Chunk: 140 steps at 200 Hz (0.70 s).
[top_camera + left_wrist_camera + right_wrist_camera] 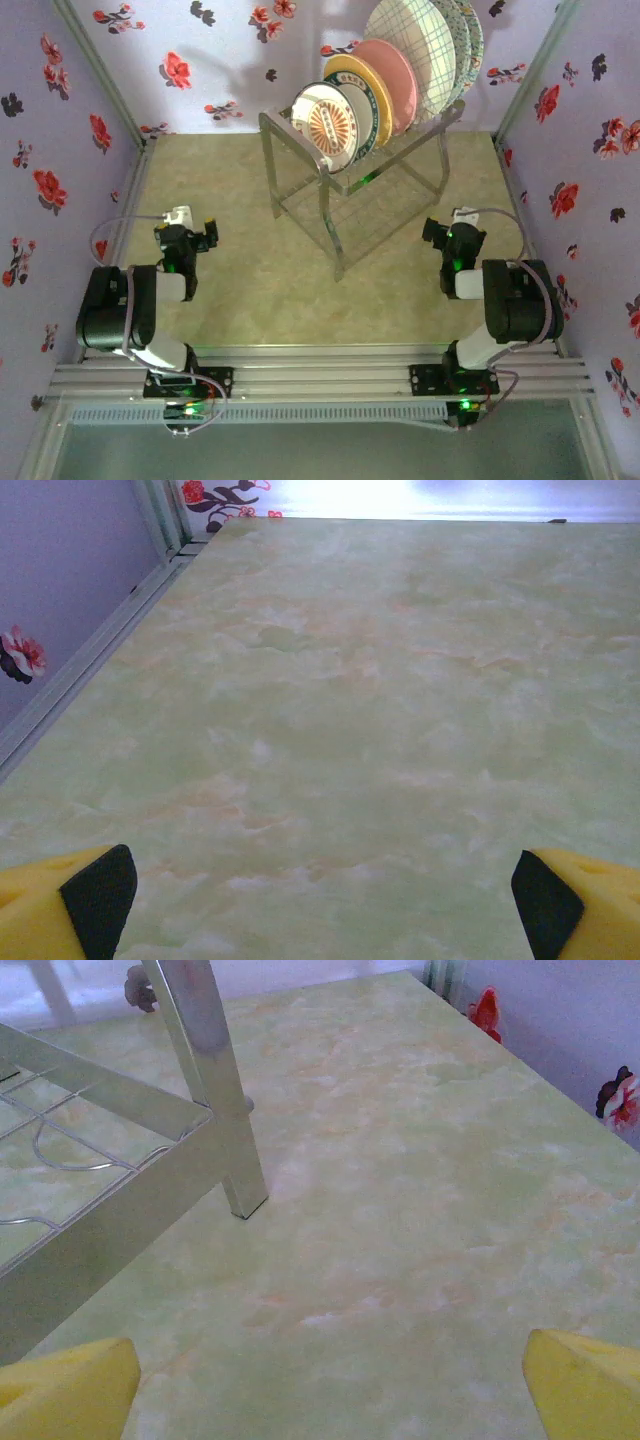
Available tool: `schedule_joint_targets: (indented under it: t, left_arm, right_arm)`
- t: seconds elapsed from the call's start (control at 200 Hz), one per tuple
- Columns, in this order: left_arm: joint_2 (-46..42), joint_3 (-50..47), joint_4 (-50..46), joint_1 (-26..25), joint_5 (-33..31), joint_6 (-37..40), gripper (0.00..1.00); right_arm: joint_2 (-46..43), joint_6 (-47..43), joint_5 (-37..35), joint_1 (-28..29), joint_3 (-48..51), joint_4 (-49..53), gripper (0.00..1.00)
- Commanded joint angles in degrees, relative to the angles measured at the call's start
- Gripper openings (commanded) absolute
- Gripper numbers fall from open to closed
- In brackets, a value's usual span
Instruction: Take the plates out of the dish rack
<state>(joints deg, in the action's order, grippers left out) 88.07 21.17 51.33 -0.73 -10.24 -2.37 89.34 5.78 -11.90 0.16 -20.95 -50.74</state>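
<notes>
no words, numbers, brands or labels can be read anywhere. the orange centre of the front plate (331, 124) carries a fine pattern, too small to tell whether it holds any letters.
</notes>
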Motion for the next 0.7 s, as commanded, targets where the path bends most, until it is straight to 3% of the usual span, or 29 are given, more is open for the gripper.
schedule_joint_targets:
  t: [0.0,0.695]
  left_arm:
    - [0.43,1.07,0.18,0.19,0.36,1.23,1.0]
    - [0.39,1.0,0.26,0.2,0.31,1.24,1.0]
  right_arm:
    - [-0.12,0.02,0.48,0.45,-0.94,-0.5,0.99]
    - [-0.2,0.09,0.48,0.45,-0.66,-0.86,0.99]
